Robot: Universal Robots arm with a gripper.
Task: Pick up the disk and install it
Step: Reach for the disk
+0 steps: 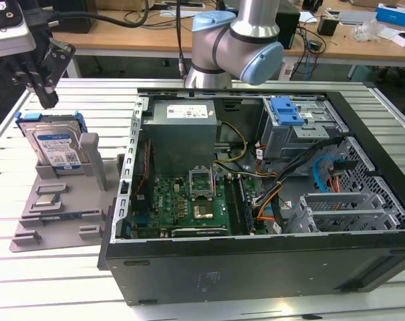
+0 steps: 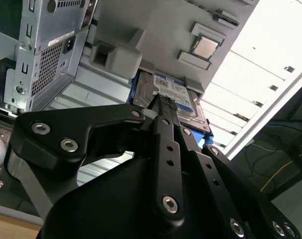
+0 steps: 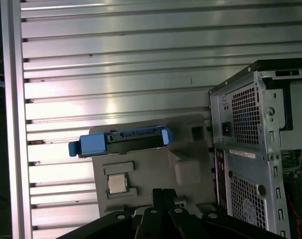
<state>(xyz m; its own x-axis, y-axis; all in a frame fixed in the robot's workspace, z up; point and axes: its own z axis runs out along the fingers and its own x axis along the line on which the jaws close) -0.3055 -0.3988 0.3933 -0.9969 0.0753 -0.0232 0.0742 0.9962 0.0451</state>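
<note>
The disk (image 1: 55,144), a silver drive with a white-and-blue label in a blue carrier, stands on edge in a slot of the grey tray (image 1: 55,221) at the exterior view's left. My gripper (image 1: 47,100) hangs just above the disk's top edge, apart from it, with its black fingers shut on nothing. In the second wrist view the gripper (image 2: 163,102) points at the disk (image 2: 183,97). The first wrist view looks onto the carrier's edge, with the disk (image 3: 126,139) a short way beyond the gripper (image 3: 161,191).
An open computer case (image 1: 256,267) lies at the tray's right side, with a grey drive cage (image 1: 303,137) and its blue latch (image 1: 286,110) at the back. A small chip (image 1: 47,198) sits in the tray. The arm's base (image 1: 236,40) stands behind the case.
</note>
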